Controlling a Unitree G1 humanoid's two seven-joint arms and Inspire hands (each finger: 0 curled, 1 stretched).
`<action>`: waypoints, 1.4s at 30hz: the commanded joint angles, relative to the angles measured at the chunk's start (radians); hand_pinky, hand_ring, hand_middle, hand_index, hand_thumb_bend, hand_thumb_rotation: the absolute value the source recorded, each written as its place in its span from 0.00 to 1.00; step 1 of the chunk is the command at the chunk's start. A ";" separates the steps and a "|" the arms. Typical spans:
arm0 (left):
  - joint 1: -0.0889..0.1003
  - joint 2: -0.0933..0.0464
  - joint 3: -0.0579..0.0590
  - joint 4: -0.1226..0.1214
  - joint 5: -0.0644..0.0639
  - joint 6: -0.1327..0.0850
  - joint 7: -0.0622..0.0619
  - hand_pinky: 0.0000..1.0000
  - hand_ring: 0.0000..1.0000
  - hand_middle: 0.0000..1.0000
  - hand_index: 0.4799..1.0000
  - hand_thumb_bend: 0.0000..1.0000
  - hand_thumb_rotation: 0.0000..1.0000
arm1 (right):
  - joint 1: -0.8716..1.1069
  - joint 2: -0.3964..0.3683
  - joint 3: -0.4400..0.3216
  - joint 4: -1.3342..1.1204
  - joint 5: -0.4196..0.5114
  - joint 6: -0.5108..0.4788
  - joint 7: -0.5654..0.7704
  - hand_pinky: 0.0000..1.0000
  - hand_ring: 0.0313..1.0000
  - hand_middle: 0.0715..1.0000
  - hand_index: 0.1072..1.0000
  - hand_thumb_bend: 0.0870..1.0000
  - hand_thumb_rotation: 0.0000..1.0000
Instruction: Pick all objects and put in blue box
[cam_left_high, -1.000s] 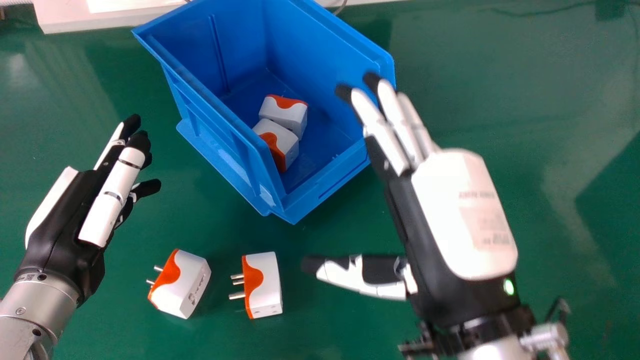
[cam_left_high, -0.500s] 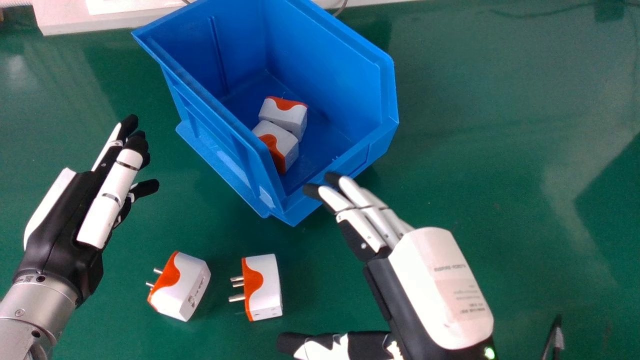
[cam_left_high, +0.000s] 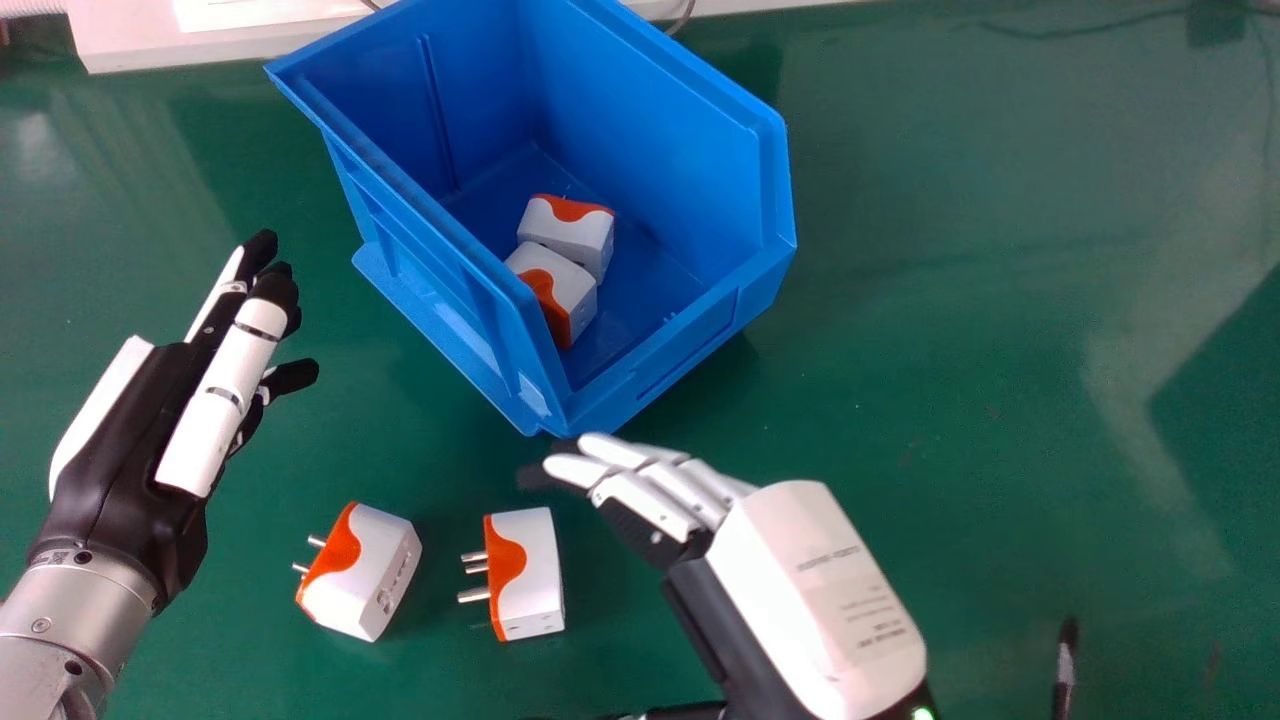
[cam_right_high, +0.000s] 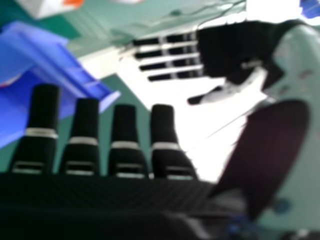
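In the head view, toward the far edge of the table (cam_left_high: 1000, 330): a blue box (cam_left_high: 650, 120), open side up. Holds a rear adapter (cam_left_high: 575, 238) and a front adapter (cam_left_high: 570, 285), both white and orange, close together on its floor. Nearer the table's near edge, outside the box: a left adapter (cam_left_high: 370, 575), turned at a slant, and beside it, a little apart, a right adapter (cam_left_high: 532, 575), both with metal prongs toward the table's left edge. Toward that left edge, the left hand (cam_left_high: 110, 440), fingers stretched well open, grasping nothing. On the near side of the box, the right hand (cam_left_high: 810, 590), fingers extended with a slight bend, near the box's closest corner and the right adapter, with nothing in hold. In the right hand view, the right hand (cam_right_high: 100, 192) with fingers spread nearly straight and thumb well apart from them, with nothing between. Beyond the fingers, part of the blue box, and farther off the left hand, fingers straight.
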 joint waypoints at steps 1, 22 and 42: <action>-0.005 0.015 0.004 -0.013 0.006 -0.014 0.001 0.90 0.98 1.00 1.00 0.41 1.00 | -0.018 0.019 0.020 0.011 0.009 -0.022 0.006 0.60 0.75 0.78 0.73 0.47 0.30; -0.009 0.028 0.010 -0.022 -0.010 0.001 -0.007 0.90 0.98 1.00 1.00 0.41 1.00 | -0.180 0.134 0.060 0.181 -0.010 0.039 0.041 0.57 0.71 0.75 0.70 0.47 0.19; -0.024 0.040 0.008 -0.019 -0.016 0.018 -0.010 0.90 0.98 1.00 1.00 0.41 1.00 | -0.228 0.197 0.083 0.262 -0.036 0.184 0.033 0.64 0.79 0.83 0.78 0.52 0.18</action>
